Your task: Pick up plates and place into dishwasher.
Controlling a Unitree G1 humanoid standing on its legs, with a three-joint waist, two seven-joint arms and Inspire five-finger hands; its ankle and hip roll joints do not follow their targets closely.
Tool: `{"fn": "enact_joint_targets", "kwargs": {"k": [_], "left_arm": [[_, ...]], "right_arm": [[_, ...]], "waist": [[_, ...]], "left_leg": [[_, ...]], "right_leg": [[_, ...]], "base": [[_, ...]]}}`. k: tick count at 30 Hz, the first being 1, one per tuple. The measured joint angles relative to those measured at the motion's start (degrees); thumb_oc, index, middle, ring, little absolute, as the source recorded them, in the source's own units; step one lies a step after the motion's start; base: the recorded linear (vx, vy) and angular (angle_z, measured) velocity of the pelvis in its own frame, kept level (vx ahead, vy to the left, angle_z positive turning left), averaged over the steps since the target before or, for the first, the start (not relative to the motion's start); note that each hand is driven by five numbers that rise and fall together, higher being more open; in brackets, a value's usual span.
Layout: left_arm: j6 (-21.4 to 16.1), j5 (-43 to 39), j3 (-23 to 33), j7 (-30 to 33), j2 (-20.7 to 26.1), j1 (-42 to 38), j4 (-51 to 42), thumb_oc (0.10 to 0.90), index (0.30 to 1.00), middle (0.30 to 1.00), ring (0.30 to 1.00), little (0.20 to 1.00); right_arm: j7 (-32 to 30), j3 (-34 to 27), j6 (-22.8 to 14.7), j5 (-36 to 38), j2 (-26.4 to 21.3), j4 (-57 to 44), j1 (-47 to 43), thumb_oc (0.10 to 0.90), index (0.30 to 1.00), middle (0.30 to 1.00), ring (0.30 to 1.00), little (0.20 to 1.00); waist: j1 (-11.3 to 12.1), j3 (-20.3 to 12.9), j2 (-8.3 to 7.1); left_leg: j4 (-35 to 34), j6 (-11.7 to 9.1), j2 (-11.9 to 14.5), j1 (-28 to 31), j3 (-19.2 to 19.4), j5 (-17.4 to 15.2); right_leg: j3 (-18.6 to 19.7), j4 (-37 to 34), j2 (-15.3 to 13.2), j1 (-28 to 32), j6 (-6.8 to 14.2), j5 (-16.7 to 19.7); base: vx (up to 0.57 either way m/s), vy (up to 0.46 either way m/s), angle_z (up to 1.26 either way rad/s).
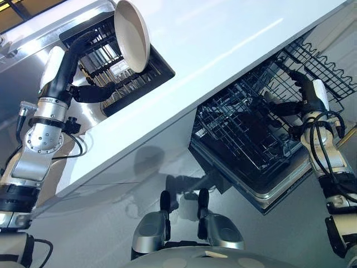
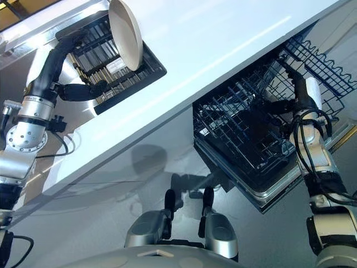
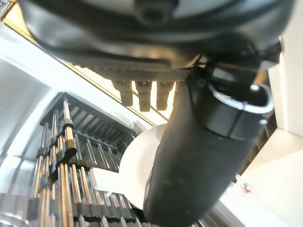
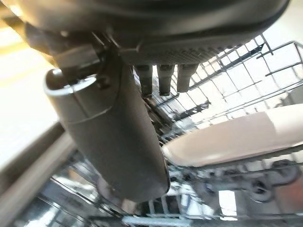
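The left hand (image 1: 92,92) reaches over the drying rack (image 1: 106,61) set in the white worktop (image 1: 223,44). A cream plate (image 1: 132,34) stands on edge just past its fingers; whether they grip it I cannot tell. The right hand (image 1: 298,92) hangs over the dishwasher rack (image 1: 245,128), fingers straight, another plate (image 4: 236,139) lying just beyond them.

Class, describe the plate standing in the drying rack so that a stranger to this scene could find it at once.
Start at the white countertop and go to the black drying rack set in the steel sink area at its end. The plate stands on edge there, beside the left hand. It is the one round, cream-coloured thing among dark bars.
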Motion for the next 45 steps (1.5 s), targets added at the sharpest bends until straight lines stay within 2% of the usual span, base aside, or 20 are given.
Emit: {"fn": "enact_joint_targets", "kwargs": {"k": [3, 7, 11, 14, 18, 21, 24, 31, 37, 43, 44, 45], "left_arm": [[0.00, 3.15, 2.30, 0.14, -0.38, 1.16, -0.85, 0.800, 0.900, 0.900, 0.900, 0.900], [-0.02, 8.22, 3.16, 0.67, -0.30, 0.79, -1.77, 0.800, 0.900, 0.900, 0.900, 0.900], [0.97, 12.84, 2.73, 2.16, 1.85, -2.79, -1.79, 0.800, 0.900, 0.900, 0.900, 0.900], [3.88, 16.62, 1.06, 3.77, 6.11, -6.84, -1.72, 0.800, 0.900, 0.900, 0.900, 0.900], [7.87, 20.45, -0.86, 5.36, 11.02, -12.74, 0.62, 0.800, 0.900, 0.900, 0.900, 0.900], [11.28, 22.42, -3.00, 5.95, 12.75, -16.04, 3.37, 0.800, 0.900, 0.900, 0.900, 0.900], [13.03, 24.78, -6.03, 5.91, 13.47, -16.60, 5.79, 0.800, 0.900, 0.900, 0.900, 0.900], [15.99, 34.91, -16.81, 0.34, 16.09, -16.82, 12.29, 0.800, 0.900, 0.900, 0.900, 0.900], [16.33, 39.87, -23.17, -5.45, 16.97, -17.62, 16.85, 0.800, 0.900, 0.900, 0.900, 0.900], [17.23, 44.58, -29.04, -16.62, 16.93, -21.13, 19.91, 0.800, 0.900, 0.900, 0.900, 0.900], [17.30, 45.19, -29.82, -18.52, 16.91, -22.64, 20.44, 0.676, 0.794, 0.794, 0.794, 0.776], [17.44, 46.26, -30.50, -20.33, 16.90, -23.76, 20.71, 0.446, 0.596, 0.596, 0.596, 0.546]], "right_arm": [[0.93, -3.22, -1.48, 0.24, 1.05, -5.60, 3.96, 0.800, 0.900, 0.900, 0.900, 0.900], [3.23, -3.69, -3.90, 1.48, 1.74, -8.79, 4.75, 0.800, 0.900, 0.900, 0.900, 0.900], [5.77, -4.07, -6.51, 6.99, 3.42, -11.55, 4.79, 0.800, 0.900, 0.900, 0.900, 0.900], [7.72, -4.02, -7.10, 10.12, 5.15, -13.37, 4.91, 0.800, 0.900, 0.900, 0.900, 0.900], [10.41, -3.10, -7.93, 12.67, 6.91, -15.38, 5.15, 0.800, 0.900, 0.900, 0.900, 0.900], [12.67, -2.83, -8.10, 14.45, 8.07, -16.05, 6.16, 0.800, 0.900, 0.900, 0.900, 0.900], [14.52, -2.06, -8.10, 16.02, 8.52, -16.46, 8.92, 0.800, 0.900, 0.900, 0.900, 0.900], [17.95, 1.62, -8.10, 20.68, 11.85, -18.10, 15.63, 0.800, 0.900, 0.900, 0.900, 0.900], [17.90, 1.57, -8.76, 21.33, 11.90, -19.88, 18.22, 0.800, 0.900, 0.900, 0.900, 0.900], [17.62, 1.46, -10.20, 21.74, 11.62, -20.47, 18.59, 0.800, 0.900, 0.900, 0.900, 0.900], [17.52, 1.47, -10.22, 22.20, 11.49, -20.50, 18.58, 0.800, 0.900, 0.900, 0.900, 0.900], [17.49, 1.47, -10.22, 22.77, 11.49, -20.51, 18.58, 0.800, 0.900, 0.900, 0.900, 0.900]], "waist": [[-0.50, -0.02, 0.02], [-1.70, -0.26, 0.03], [-3.24, -0.35, 0.01], [-3.78, -0.35, 0.01], [-5.84, -0.38, 0.04], [-6.85, -1.24, 0.35], [-7.62, -3.18, 0.50], [-10.17, -7.85, 0.82], [-12.52, -8.65, 0.97], [-13.89, -8.86, 1.00], [-13.96, -8.93, 1.03], [-14.01, -9.11, 1.10]], "left_leg": [[-0.69, 0.09, -0.01, 0.64, 0.38, 0.10], [-1.83, 0.32, -0.03, 1.53, 1.40, 0.29], [-2.52, 0.34, -0.05, 2.14, 1.98, 0.53], [-2.83, 0.36, -0.04, 2.86, 3.29, 0.57], [-2.85, 0.63, -0.25, 3.19, 4.19, 0.37], [-2.86, 0.80, -0.40, 3.40, 5.38, 0.09], [-2.89, 0.91, -0.42, 3.78, 6.70, -0.48], [-2.96, 1.94, -1.38, 3.89, 10.80, -1.73], [-2.93, 2.93, -2.13, 3.97, 13.75, -2.33], [-2.89, 3.56, -2.87, 4.04, 14.63, -2.66], [-2.88, 3.59, -2.92, 4.08, 14.73, -2.67], [-2.88, 3.60, -2.93, 4.06, 14.73, -2.68]], "right_leg": [[0.55, 0.00, 0.03, -0.04, 0.01, 0.01], [0.90, 0.01, 0.05, 0.00, 0.03, 0.01], [1.30, 0.01, 0.14, 0.00, 0.07, 0.05], [2.47, 0.01, 0.26, 0.05, 0.19, 0.14], [3.27, 0.02, 0.19, 0.04, 0.45, 0.33], [4.40, 0.02, 0.17, -0.24, 0.63, 0.48], [5.76, 0.02, 0.27, -0.43, 0.70, 0.51], [8.96, 0.69, -0.07, -2.67, 1.84, 1.30], [9.46, 2.04, -0.64, -4.58, 2.40, 1.85], [10.49, 2.28, -0.99, -5.47, 3.02, 2.33], [10.49, 2.29, -1.02, -5.48, 3.00, 2.35], [10.49, 2.28, -1.03, -5.51, 3.00, 2.35]], "base": [[-0.09, 0.175, -0.13], [-0.11, 0.183, -0.13], [-0.11, 0.191, -0.06], [-0.08, 0.158, -0.19], [-0.06, 0.131, -0.12], [-0.05, 0.144, -0.20], [-0.04, 0.148, -0.23], [-0.03, 0.140, -0.35], [-0.01, 0.096, -0.29], [0.01, 0.049, -0.17], [0.01, 0.017, -0.05], [0.00, 0.000, 0.00]]}}
